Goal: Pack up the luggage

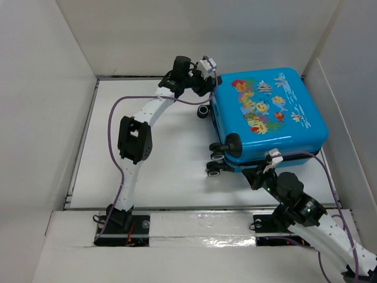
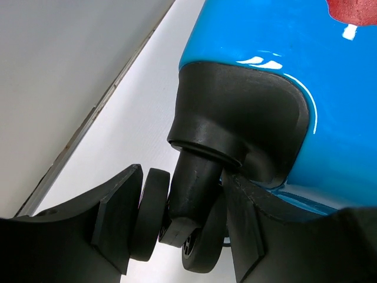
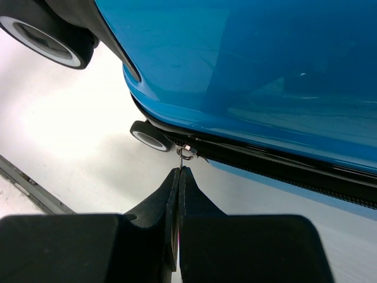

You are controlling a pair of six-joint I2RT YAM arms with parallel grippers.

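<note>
Left gripper [image 2: 179, 233] grasps a twin wheel [image 2: 148, 219], with a finger [image 2: 115, 227] against each side, at the 10 o'clock corner of the luggage [image 1: 265, 112]. Right gripper [image 3: 178, 172] is clenched, its tips pinching the zip pull [image 3: 185, 153] on the luggage's 6 o'clock edge. The luggage lies flat and closed, printed shell up, at 1 o'clock on the table [image 1: 159, 159], its wheels facing 9 o'clock.
</note>
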